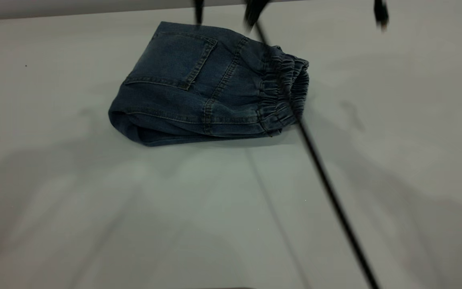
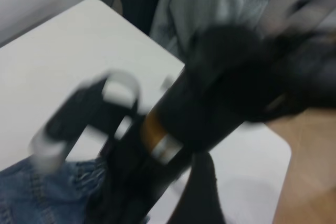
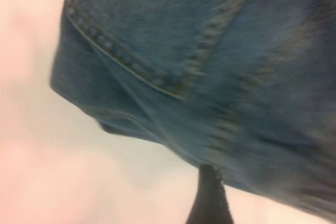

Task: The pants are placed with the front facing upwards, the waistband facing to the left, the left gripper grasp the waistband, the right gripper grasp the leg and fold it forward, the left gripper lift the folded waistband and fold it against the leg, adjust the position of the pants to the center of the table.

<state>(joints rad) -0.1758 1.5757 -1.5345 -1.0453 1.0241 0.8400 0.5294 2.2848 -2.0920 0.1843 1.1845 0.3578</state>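
The pants point(image 1: 211, 84) lie folded into a compact bundle on the far middle of the table point(image 1: 231, 208). A back patch pocket point(image 1: 175, 60) faces up, and the puckered waistband point(image 1: 285, 92) points to the right. The leg is hidden inside the fold. My left gripper point(image 2: 202, 192) shows only as a black tapering shape over the table, clear of the denim point(image 2: 42, 192). My right gripper point(image 3: 210, 200) hovers just off the pants point(image 3: 210, 51), near the folded edge. The right arm point(image 2: 199, 114) with its white cylinder point(image 2: 121, 87) stands above the waistband end.
Blurred dark arm parts point(image 1: 198, 12) point(image 1: 381, 14) hang at the far edge. A black cable point(image 1: 323, 176) runs diagonally across the right half of the exterior view. A person's grey sleeve point(image 2: 210, 3) is beyond the table corner point(image 2: 278, 150). The table's near half is bare.
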